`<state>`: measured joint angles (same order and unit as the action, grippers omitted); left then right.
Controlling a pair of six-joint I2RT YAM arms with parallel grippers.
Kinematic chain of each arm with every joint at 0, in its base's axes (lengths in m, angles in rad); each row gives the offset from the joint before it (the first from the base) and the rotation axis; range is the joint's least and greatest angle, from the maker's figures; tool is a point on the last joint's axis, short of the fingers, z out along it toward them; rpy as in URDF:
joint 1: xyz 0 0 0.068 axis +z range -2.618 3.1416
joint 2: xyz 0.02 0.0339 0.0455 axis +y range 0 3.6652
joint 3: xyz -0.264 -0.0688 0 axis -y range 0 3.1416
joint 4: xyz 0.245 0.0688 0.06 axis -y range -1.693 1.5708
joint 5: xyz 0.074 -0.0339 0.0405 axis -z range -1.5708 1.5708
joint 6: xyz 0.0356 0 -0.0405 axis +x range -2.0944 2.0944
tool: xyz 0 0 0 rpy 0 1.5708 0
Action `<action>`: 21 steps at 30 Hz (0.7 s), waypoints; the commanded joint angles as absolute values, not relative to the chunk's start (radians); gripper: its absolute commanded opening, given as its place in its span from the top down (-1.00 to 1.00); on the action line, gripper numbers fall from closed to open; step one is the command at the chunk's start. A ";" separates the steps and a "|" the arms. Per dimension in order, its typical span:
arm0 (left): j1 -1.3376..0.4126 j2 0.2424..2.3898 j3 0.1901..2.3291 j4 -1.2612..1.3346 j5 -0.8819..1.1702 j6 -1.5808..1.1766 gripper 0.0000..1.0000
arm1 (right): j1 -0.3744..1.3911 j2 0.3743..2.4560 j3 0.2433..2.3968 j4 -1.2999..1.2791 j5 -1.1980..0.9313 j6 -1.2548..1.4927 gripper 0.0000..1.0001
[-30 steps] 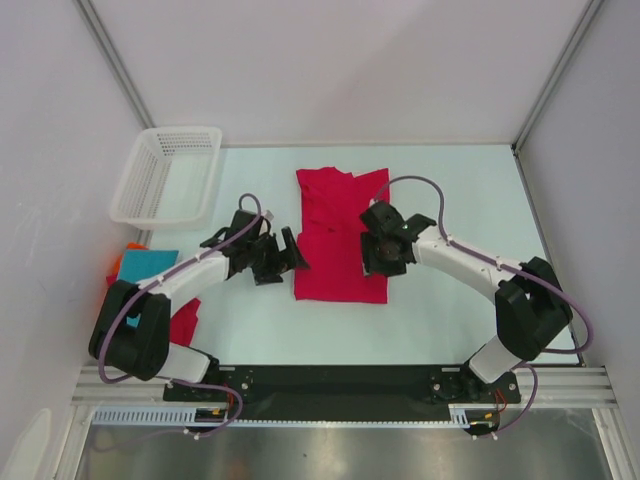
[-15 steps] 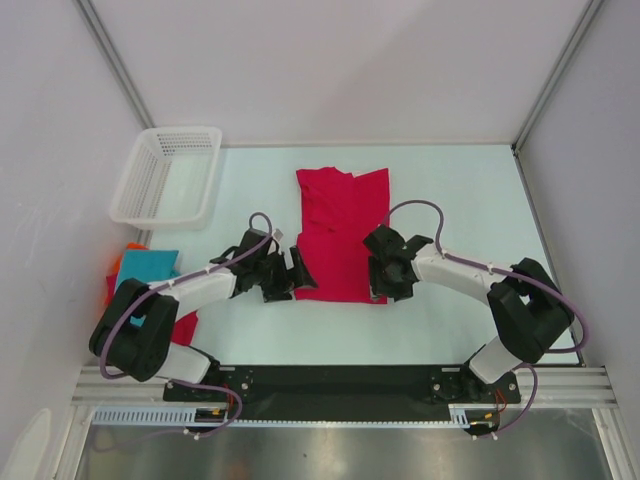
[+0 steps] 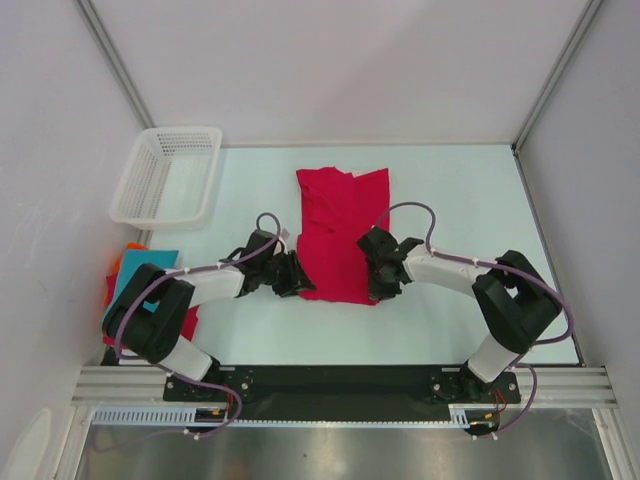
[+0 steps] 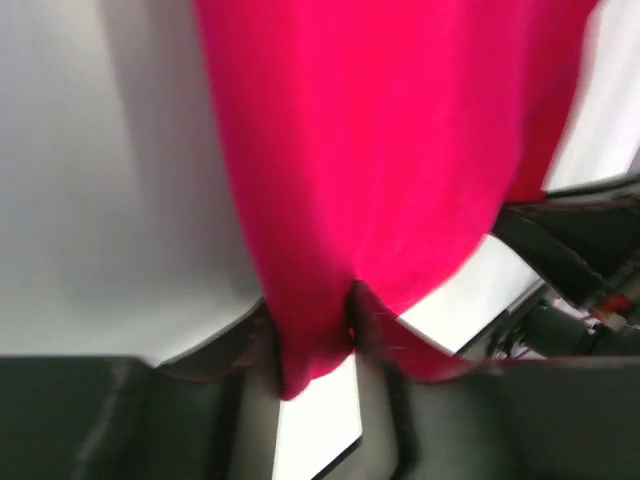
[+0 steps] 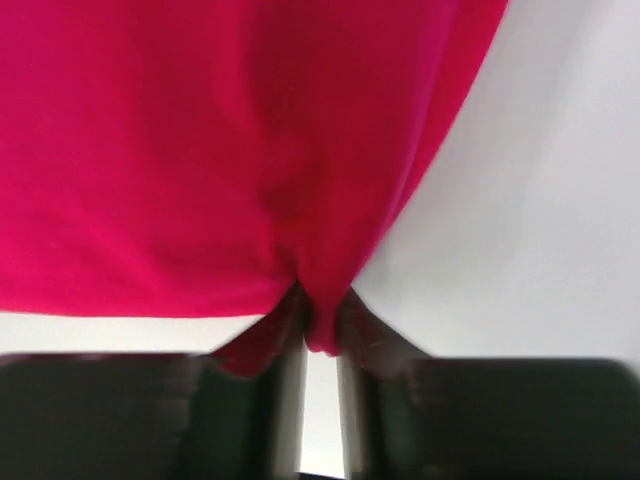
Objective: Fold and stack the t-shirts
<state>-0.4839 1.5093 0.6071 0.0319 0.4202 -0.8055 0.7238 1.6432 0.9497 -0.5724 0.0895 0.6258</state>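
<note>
A large crimson-red t-shirt (image 3: pixel 338 230) lies folded into a long strip on the table's middle. My left gripper (image 3: pixel 297 284) is at its near left corner, shut on a pinch of the red cloth (image 4: pixel 320 330). At the near right corner my right gripper (image 3: pixel 381 287) is shut on the hem (image 5: pixel 322 325) in the same way. Folded teal (image 3: pixel 143 268), orange (image 3: pixel 122 260) and red (image 3: pixel 184 322) t-shirts lie at the left edge, partly hidden behind the left arm.
A white mesh basket (image 3: pixel 168 176) stands at the back left. Metal frame posts and white walls close the table on three sides. Both arm bases sit on the black rail (image 3: pixel 330 380) at the near edge.
Both grippers moved toward the near edge to the shirt's near corners and closed on the cloth. They were open a second ago. The shirt's near hem has bunched slightly.
</note>
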 commanded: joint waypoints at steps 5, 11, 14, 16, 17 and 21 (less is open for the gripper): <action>-0.495 1.549 0.554 0.057 0.413 -0.807 1.00 | 0.768 1.602 0.891 -0.534 0.093 0.655 1.00; -0.495 1.476 0.540 0.022 0.449 -0.811 0.99 | 0.842 1.458 0.862 -0.629 0.132 0.713 1.00; -0.494 1.356 0.537 -0.078 0.469 -0.801 1.00 | 0.938 1.346 0.873 -0.715 0.158 0.784 1.00; -0.495 1.238 0.538 -0.182 0.485 -0.792 1.00 | 0.994 1.296 0.891 -0.799 0.187 0.833 1.00; -0.497 1.194 0.541 -0.222 0.492 -0.792 1.00 | 1.027 1.249 0.922 -0.828 0.199 0.888 1.00; -0.499 0.935 0.554 -0.396 0.488 -0.822 0.92 | 1.153 1.184 0.986 -0.957 0.262 0.977 1.00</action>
<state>-0.4931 1.1324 0.5327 -0.2180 0.4679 -0.8112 1.0744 1.2518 0.9035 -0.7799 0.1818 0.8429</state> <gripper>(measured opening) 0.022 0.031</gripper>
